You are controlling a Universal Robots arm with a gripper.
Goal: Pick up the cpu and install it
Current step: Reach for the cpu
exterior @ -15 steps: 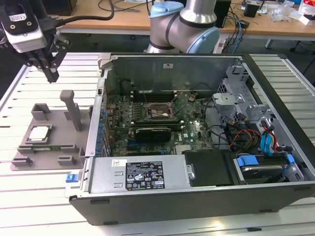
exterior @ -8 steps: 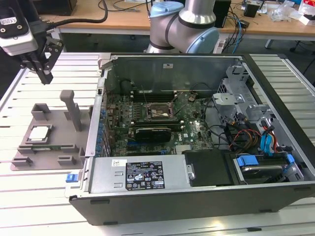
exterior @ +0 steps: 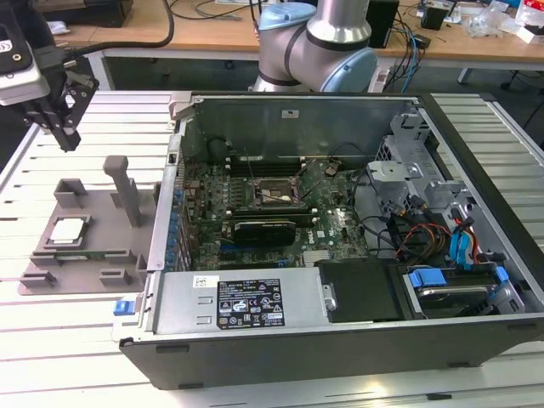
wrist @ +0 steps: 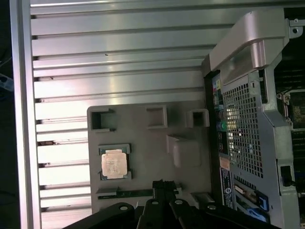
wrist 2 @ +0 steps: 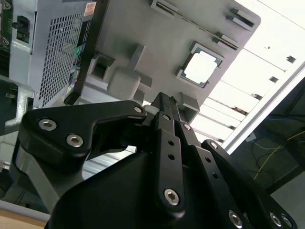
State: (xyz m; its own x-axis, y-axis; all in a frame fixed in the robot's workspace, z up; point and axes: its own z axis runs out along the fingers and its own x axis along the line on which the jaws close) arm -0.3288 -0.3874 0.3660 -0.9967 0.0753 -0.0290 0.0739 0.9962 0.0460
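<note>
The cpu [exterior: 68, 230] lies flat in a square recess of the grey fixture plate [exterior: 98, 217], at the exterior view's left beside the open computer case. Its pale metal top also shows in both wrist views [wrist 2: 200, 67] [wrist: 114, 163]. My gripper [exterior: 65, 138] hangs well above the table, behind and above the plate, apart from the cpu. Its black fingers [wrist 2: 164, 102] [wrist: 162, 185] are pressed together with nothing between them. The motherboard's black socket [exterior: 270, 194] sits inside the case.
The open computer case [exterior: 340, 340] fills the middle and right of the slatted aluminium table [exterior: 51, 340]. A tall grey post [exterior: 127, 191] and raised blocks stand on the fixture plate. The arm's base [exterior: 319, 42] stands behind the case. Cables and drive bays crowd the case's right.
</note>
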